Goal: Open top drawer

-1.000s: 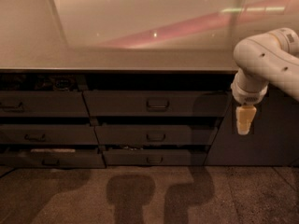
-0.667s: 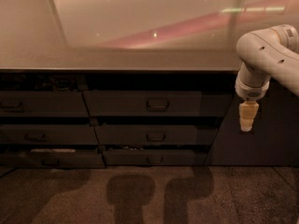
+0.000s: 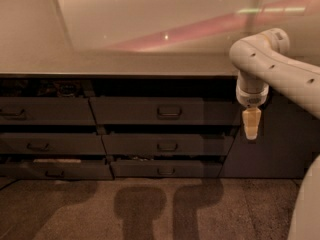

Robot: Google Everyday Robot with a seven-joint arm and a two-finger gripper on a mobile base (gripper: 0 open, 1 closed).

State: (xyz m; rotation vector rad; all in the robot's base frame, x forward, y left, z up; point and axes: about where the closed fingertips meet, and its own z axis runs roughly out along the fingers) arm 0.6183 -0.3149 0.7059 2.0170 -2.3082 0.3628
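The top drawer (image 3: 130, 111) is the wide dark grey front just under the countertop, with a small loop handle (image 3: 169, 112) at its centre. It sits level with the fronts around it, with a dark gap above it. My gripper (image 3: 251, 125) hangs pointing down from the white arm (image 3: 272, 64), to the right of the drawer's right end and in front of the plain dark panel (image 3: 285, 144). It is apart from the handle and holds nothing.
Two narrower drawer fronts (image 3: 167, 145) lie below the top drawer, and a second column of drawers (image 3: 45, 111) stands to the left. The pale countertop (image 3: 125, 64) juts out above. Brown carpet (image 3: 150, 209) with shadows lies in front.
The gripper first drifted a little right and up, then moved left toward the drawers' right end. The drawers have not moved.
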